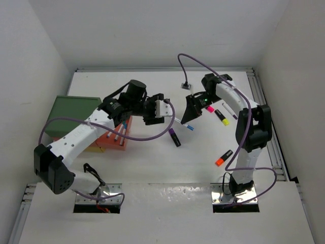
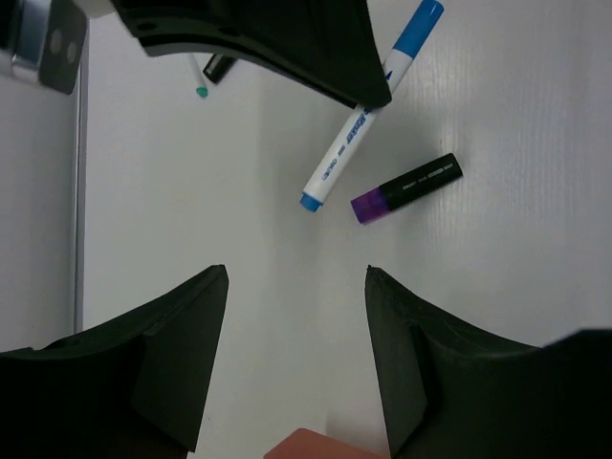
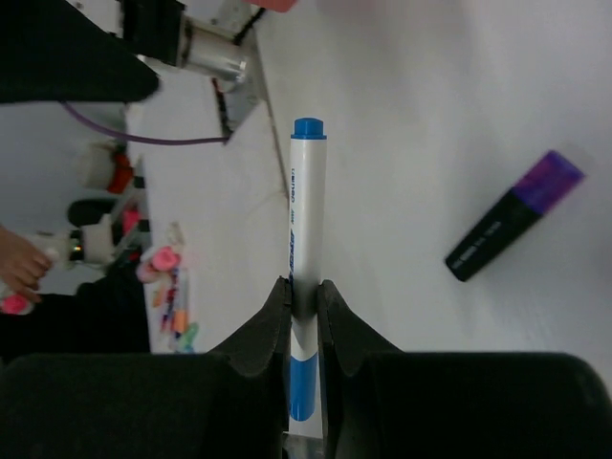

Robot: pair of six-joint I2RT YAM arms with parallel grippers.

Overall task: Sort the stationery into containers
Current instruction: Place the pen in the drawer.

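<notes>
White worktop carries the job. A blue-capped pen sits clamped in the nearly closed right pincer, near mid-worktop. At its 8 o'clock lies a purple highlighter. Beyond, the left pincer gapes about half-wide, empty. Some pens already lie in the red-orange tray at 9 o'clock. A pink highlighter, yellow highlighter and orange highlighter lie loose, so I judge the sorting is well short of done.

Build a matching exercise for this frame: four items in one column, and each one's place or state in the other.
1. blue pen
2. purple highlighter
3. orange highlighter
4. left end effector

A. open, holding nothing
B. lying on the table beside the right arm
C. clamped in the right end effector
D. lying mid-table, between both arms

Pairs: 1-C, 2-D, 3-B, 4-A
</notes>
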